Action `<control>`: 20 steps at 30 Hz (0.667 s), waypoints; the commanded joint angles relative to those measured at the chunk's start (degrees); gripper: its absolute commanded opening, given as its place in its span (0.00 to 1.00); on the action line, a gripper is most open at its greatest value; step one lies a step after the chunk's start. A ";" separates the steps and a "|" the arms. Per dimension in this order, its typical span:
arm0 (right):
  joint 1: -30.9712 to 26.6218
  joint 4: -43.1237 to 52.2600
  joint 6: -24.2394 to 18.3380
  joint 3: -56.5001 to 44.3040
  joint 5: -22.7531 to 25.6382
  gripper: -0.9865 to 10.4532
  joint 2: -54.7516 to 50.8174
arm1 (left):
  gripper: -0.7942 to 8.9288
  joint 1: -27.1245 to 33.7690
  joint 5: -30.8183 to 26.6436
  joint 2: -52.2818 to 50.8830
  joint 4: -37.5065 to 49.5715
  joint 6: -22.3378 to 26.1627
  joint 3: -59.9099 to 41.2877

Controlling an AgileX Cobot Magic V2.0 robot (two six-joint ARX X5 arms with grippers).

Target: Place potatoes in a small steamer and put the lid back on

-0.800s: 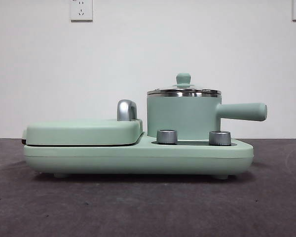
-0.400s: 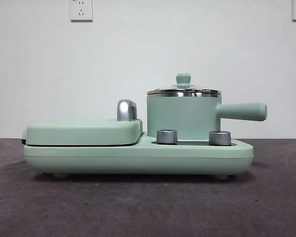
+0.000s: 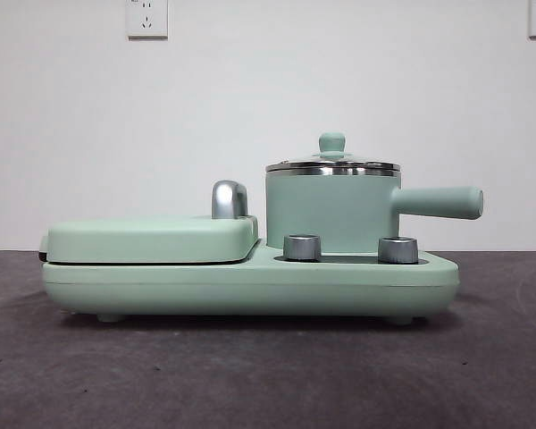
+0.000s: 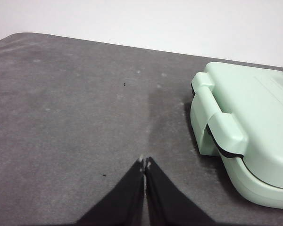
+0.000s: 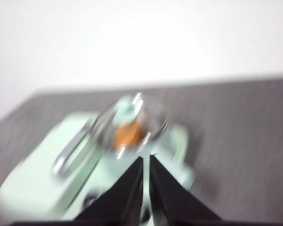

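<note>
Steel rim and clear glass catch our eye first: the lid [image 3: 332, 165] sits flat on the small steamer [image 3: 332, 213], its mint-green knob upright at the top, and the pot stands on the right half of a mint-green cooker base [image 3: 250, 284] on the dark grey table [image 3: 250, 375]. The pot's straight side handle [image 3: 438, 202] points to the right in the front view. Just in front of the pot we see two silver dials [image 3: 303, 247] on the base. To the left of the pot lies the flat griddle cover [image 3: 152, 238], closed, with a silver handle [image 3: 229, 198] at its right end, next to the pot. No arm shows in the front view. Through the right wrist view, which is blurred, we make out the potatoes [image 5: 128, 134] as an orange-brown patch under the glass of the lid, inside the pot. The right gripper [image 5: 145, 158] hangs above and apart from the cooker with its jaws pressed together and nothing between them. The left gripper [image 4: 145, 161] hovers over bare table, near the griddle end of the cooker but not touching it, and its jaws are likewise closed on nothing. On the white wall behind we see two sockets [image 3: 146, 16] near the top edge.
</note>
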 commanded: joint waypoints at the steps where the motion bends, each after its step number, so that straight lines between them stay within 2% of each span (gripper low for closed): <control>1: -3.06 16.06 -0.44 -8.81 0.09 0.10 -2.80 | 0.09 0.00 -0.17 -0.13 -0.39 -0.26 -1.09; 3: -5.25 22.25 -0.66 -15.02 0.15 0.10 -5.55 | 0.09 0.00 -0.17 -0.13 -0.39 -0.26 -1.09; 5: -6.99 24.24 -0.66 -19.52 0.26 0.10 -8.04 | 0.09 0.00 -0.17 -0.13 -0.39 -0.26 -1.09; 11: -11.47 24.59 -0.92 -30.42 1.62 0.10 -13.07 | 0.09 0.00 -0.17 -0.13 -0.39 -0.26 -1.09; 15: -13.75 24.52 -3.61 -36.50 1.64 0.10 -14.84 | 0.09 0.00 -0.17 -0.13 -0.39 -0.26 -1.09; 20: -15.65 14.21 -8.68 -36.72 3.48 0.10 -18.36 | 0.09 0.00 -0.17 -0.11 -0.39 -0.26 -1.07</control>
